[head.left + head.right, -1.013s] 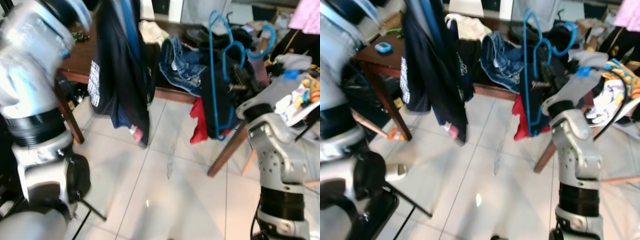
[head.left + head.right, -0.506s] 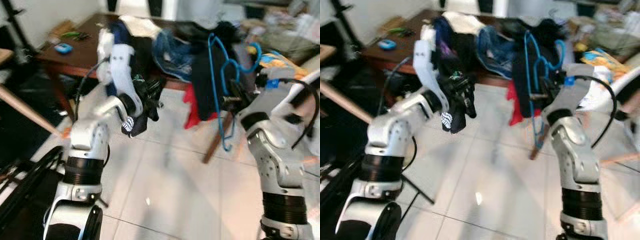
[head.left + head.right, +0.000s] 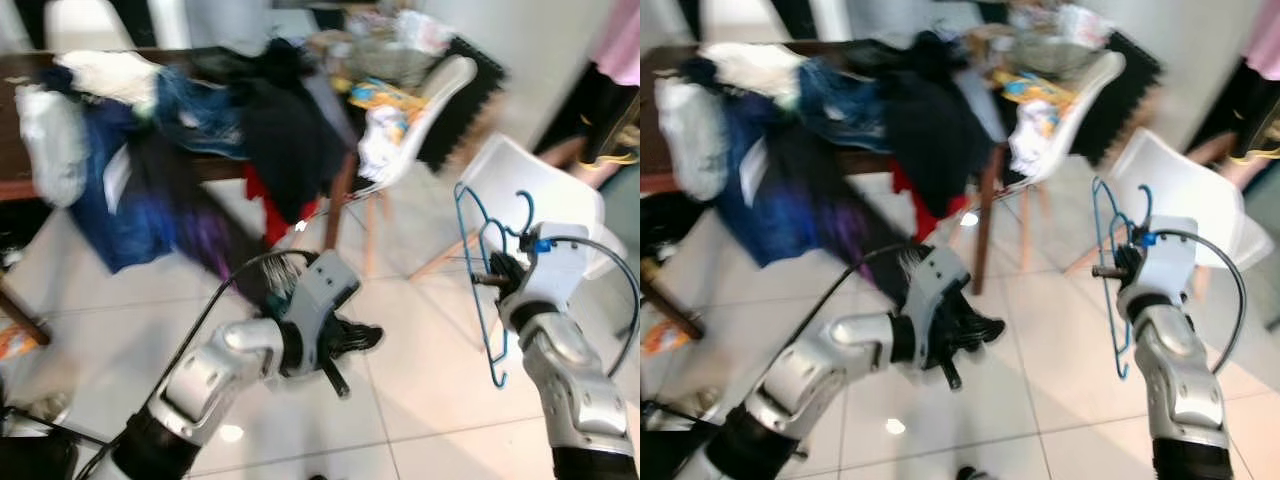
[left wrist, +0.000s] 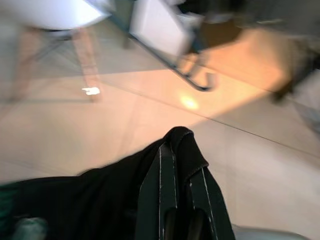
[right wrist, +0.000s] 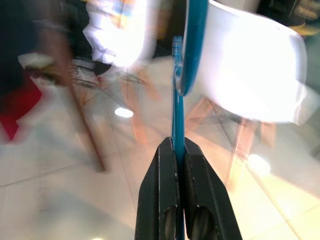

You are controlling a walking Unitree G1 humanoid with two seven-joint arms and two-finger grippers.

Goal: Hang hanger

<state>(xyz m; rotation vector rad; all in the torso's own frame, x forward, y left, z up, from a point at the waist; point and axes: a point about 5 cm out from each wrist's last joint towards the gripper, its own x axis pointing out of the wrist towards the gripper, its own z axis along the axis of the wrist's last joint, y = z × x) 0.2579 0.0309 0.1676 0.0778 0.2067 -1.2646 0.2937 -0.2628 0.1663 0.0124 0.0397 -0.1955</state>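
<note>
Blue hanger (image 3: 487, 290), right: light, stiff, slippery wire; my right gripper (image 5: 178, 150) pinches its bar. Left gripper (image 4: 175, 165) clamps dark cloth (image 4: 100, 200).

dark table (image 3: 20, 185), heaped clothes (image 3: 250, 110) (blurred)

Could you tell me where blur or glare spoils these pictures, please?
Eye views: the table and heaped clothes are smeared by motion. Left wrist view: blurred floor with bright glare spots, sharper on the black garment in the left gripper. Right wrist view: white chair washed out; right gripper on the blue hanger is crisp.
</note>
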